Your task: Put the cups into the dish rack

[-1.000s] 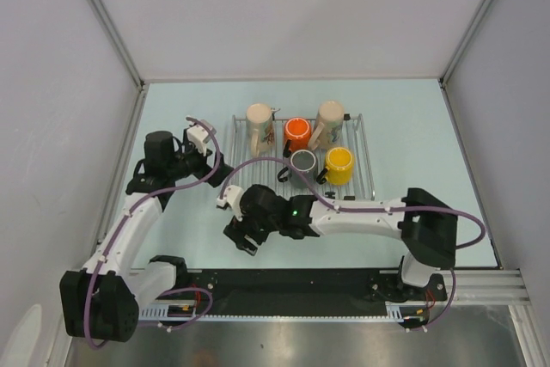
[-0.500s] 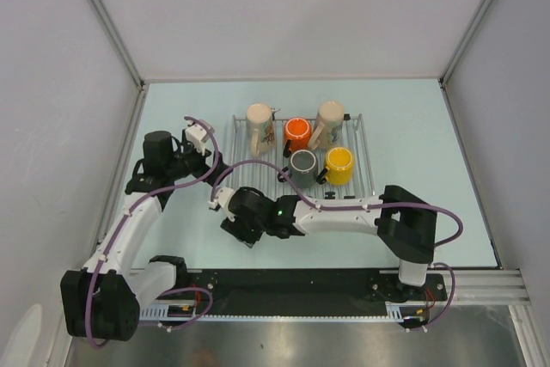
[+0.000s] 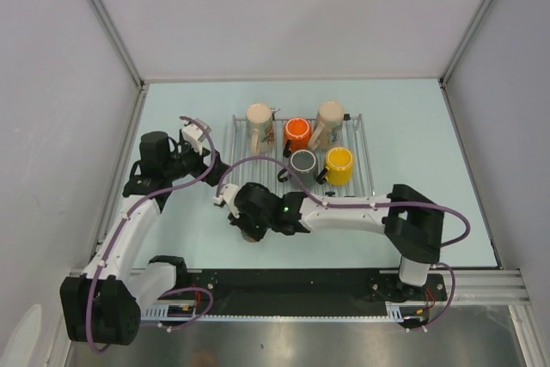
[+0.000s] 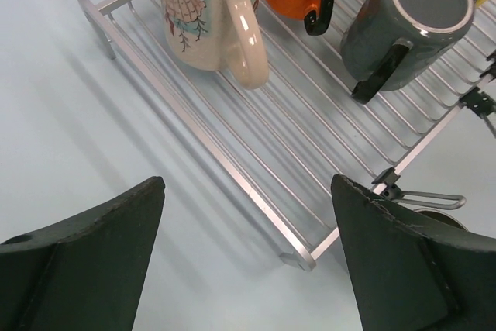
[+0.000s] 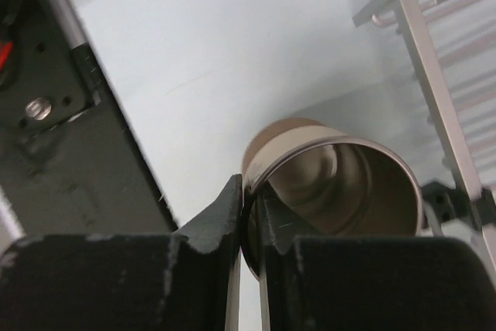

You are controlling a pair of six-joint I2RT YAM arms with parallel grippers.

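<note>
Right fingers (image 5: 213, 226) are nearly pressed together, pinching the rim wall of the steel mug (image 5: 341, 184), one finger outside and one inside. We see into the mug's open mouth from the right wrist view. The mug sits on the counter (image 3: 412, 126), outside the dish rack (image 3: 357, 139) and just off its near-left corner. In the top view it is mostly hidden under the right wrist; only a brownish sliver (image 3: 254, 237) shows.

Left fingers (image 4: 93, 246) are spread wide with nothing between them, hovering by the middle of the rack's left side rail.

Five mugs are in the rack:
- Back row: cream mug with a shell print (image 3: 259, 126) on the left, orange mug (image 3: 297, 134) in the middle, and a second cream mug (image 3: 328, 123) on the right.
- Front row: grey mug (image 3: 303, 162) beside the yellow mug (image 3: 339, 164).

From the left wrist view, the shell-print mug's handle points toward the camera. The orange and grey mugs have black handles. The left half of the rack's front row is bare bars.
</note>
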